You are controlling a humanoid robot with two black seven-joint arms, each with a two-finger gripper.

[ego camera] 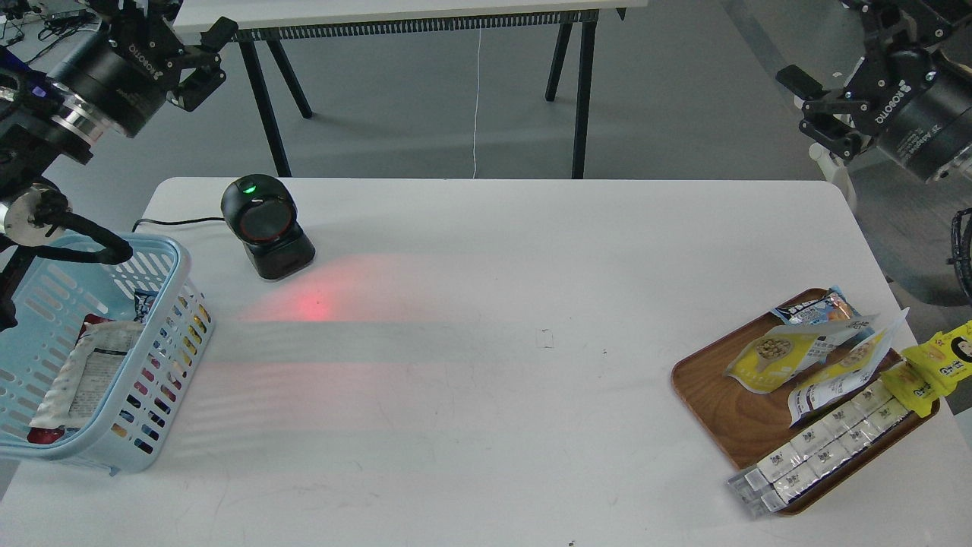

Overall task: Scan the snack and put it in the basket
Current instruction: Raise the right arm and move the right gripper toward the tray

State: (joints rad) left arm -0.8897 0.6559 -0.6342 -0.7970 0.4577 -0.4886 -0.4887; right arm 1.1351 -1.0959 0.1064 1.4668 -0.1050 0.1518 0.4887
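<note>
1 snack [774,355], 1 basket [163,319], 1 scanner [262,224]

Table [486,425]: white, carrying everything below.
Scanner [264,224]: black, rear left, green light on top, red glow on the tabletop in front of it.
Basket [156,365]: light blue, slotted, at the left edge; it holds a pale wrapped pack [87,376].
Tray [721,410]: brown wood, front right.
Snack [771,357]: yellow pouch picturing nuts, lying on the tray, touching a flatter white pouch [843,380] beside it.
Blue bag [816,308]: at the tray's far edge.
Left gripper [201,64]: raised above the table's rear left corner, fingers apart, holding nothing.
Right gripper [816,106]: raised beyond the table's right rear corner, fingers apart, holding nothing.
</note>
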